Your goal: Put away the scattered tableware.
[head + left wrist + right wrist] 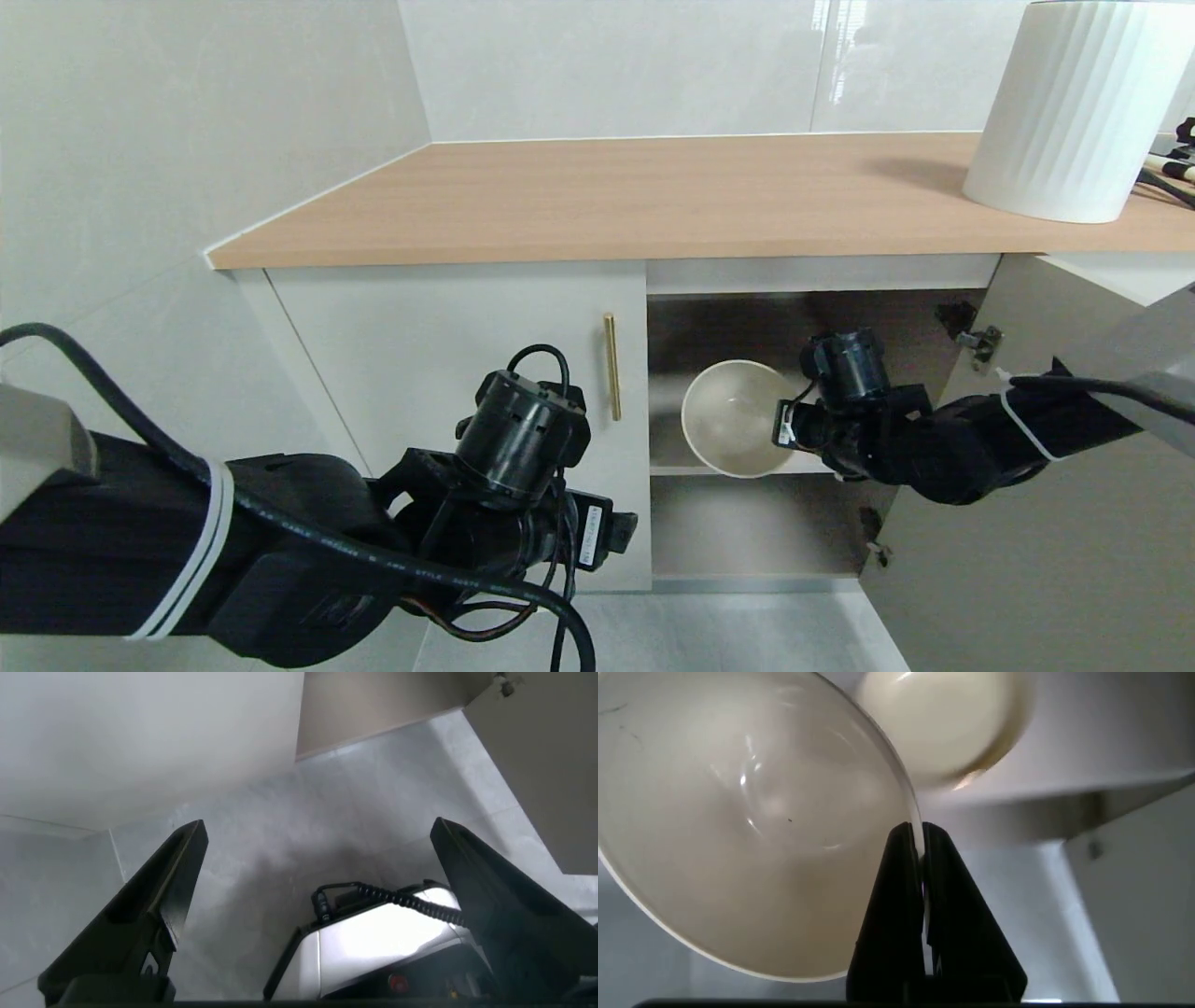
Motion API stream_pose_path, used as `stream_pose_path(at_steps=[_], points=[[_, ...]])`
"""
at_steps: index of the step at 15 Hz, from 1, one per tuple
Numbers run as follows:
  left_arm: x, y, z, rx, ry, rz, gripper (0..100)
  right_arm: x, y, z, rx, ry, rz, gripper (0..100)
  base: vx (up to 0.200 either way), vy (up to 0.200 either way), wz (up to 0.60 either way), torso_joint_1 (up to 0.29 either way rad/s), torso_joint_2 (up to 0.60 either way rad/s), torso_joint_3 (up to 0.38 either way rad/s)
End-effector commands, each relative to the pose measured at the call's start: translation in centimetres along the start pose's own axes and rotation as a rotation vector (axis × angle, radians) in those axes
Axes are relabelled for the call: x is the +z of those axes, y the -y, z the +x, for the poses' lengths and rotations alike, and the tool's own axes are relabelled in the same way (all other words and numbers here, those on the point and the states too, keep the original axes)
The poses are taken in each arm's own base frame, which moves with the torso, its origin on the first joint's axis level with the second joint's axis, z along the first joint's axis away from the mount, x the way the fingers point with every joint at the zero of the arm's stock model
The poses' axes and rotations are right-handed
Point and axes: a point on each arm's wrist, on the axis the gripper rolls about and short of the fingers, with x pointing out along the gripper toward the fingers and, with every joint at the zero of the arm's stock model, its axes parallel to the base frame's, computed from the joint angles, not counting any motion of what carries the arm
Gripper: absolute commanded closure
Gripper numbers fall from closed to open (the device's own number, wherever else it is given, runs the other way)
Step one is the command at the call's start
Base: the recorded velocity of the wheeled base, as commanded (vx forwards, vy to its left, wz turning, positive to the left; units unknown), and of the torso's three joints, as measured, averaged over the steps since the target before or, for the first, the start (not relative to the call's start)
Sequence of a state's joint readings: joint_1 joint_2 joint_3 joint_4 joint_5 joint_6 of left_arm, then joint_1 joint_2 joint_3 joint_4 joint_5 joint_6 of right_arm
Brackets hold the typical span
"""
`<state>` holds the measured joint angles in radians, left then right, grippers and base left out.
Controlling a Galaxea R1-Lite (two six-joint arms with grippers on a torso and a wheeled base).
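Now the right pincer [922,868] clamps the bowl [757,821] by its rim.

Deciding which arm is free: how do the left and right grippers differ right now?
The left gripper has its jaws spread wide and holds nothing; the right gripper is shut on the rim of the bowl. The left hangs before the closed cabinet door; the right is at the open compartment. Both are black.

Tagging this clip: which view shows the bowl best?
Head view: the whole bowl shows, tilted at the open cabinet, held by the right gripper. Right wrist view gives a cropped close-up of its rim clamped between the jaws.
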<state>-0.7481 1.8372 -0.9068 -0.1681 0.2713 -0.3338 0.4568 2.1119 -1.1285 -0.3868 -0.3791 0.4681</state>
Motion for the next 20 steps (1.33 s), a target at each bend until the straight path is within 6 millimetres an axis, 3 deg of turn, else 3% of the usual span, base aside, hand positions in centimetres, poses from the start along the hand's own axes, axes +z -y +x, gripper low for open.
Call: stream_pose_path(at_steps=[1,9,20], points=[[0.1,0.0,-0.1,0.000,0.004,-0.002,0,-0.5,1.3,2.5,-0.053,-0.016,0.010,100,0.000,0.000,0.00,0.000,0.00,0.000],[0.0,0.0,-0.1,-0.001,0.003,-0.001,0,1.0,3.7,6.0,-0.118,0.024,0.073,100,0.000,0.000,0.00,0.000,0.00,0.000],[-0.1,0.0,0.1,-0.001,-0.003,0.001,0,0.8,4.3,8.5,-0.143,0.025,0.082,100,0.000,0.000,0.00,0.000,0.00,0.000]])
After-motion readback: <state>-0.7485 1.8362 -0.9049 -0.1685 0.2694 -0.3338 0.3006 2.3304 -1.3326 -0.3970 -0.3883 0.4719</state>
